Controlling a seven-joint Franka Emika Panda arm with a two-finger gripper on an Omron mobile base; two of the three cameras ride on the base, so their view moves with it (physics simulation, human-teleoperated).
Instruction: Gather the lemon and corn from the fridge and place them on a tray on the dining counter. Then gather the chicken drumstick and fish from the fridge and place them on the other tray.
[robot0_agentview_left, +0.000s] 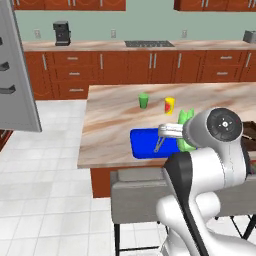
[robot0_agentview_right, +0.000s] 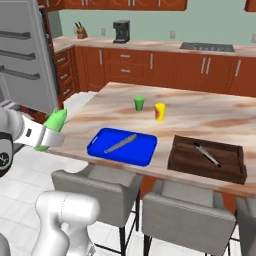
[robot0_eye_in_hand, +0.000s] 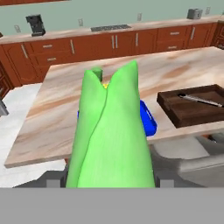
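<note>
Green corn (robot0_eye_in_hand: 111, 131) is gripped in the gripper (robot0_agentview_right: 50, 132), held short of the counter (robot0_agentview_right: 210, 117) edge near the blue tray (robot0_agentview_right: 122, 146). Both trays hold only utensils, so no food placed yet; lemon, drumstick, fish remain.

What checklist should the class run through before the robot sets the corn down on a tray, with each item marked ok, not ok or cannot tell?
1. Corn held in the claw: ok, the green husk sticks out of it.
2. Blue tray on the counter: ok.
3. Blue tray free of clutter: not ok, a utensil lies on it.
4. Corn over the tray: not ok, it hangs short of the counter edge.
5. Lemon already delivered: cannot tell.
6. Green cup and yellow cup clear of the tray: ok.
</note>
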